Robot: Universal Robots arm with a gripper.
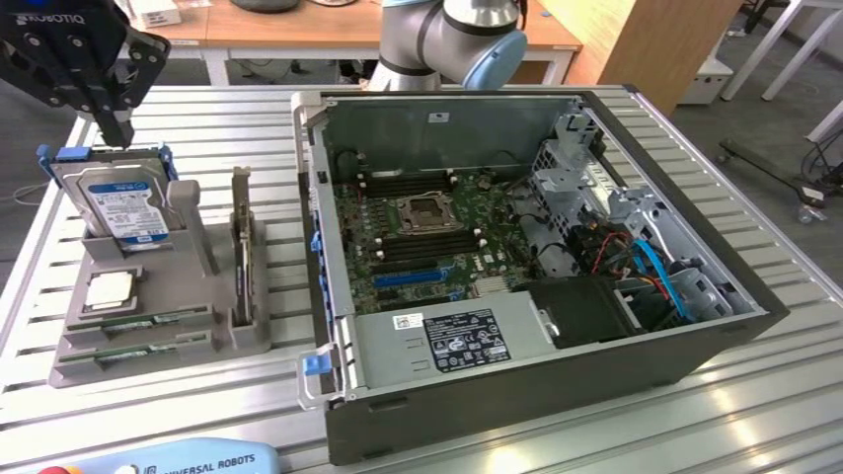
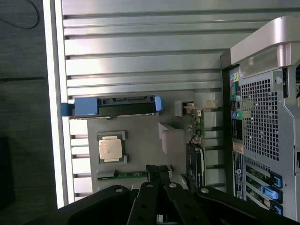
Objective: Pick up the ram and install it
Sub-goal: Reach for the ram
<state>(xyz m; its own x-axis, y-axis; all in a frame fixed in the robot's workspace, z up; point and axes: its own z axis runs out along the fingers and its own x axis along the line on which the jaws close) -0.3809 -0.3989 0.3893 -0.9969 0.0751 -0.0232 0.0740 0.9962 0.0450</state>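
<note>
The ram (image 1: 148,319) is a narrow green stick lying in a slot at the front of the grey parts holder (image 1: 197,346); a second green stick (image 1: 132,348) lies just in front of it. In the wrist view the ram (image 2: 123,175) shows as a green strip just beside my fingertips. My black gripper (image 1: 118,136) hangs at the exterior view's upper left, over the far end of the holder above the hard drive (image 1: 128,205). My gripper (image 2: 157,169) is shut, fingers pressed together, with nothing between them.
The holder also carries a square silver processor (image 1: 109,288) and an upright card (image 1: 241,252). To the exterior view's right stands the open computer case (image 1: 737,341), its motherboard (image 1: 421,232) with dark memory slots facing up. A slatted metal table (image 1: 237,128) lies underneath.
</note>
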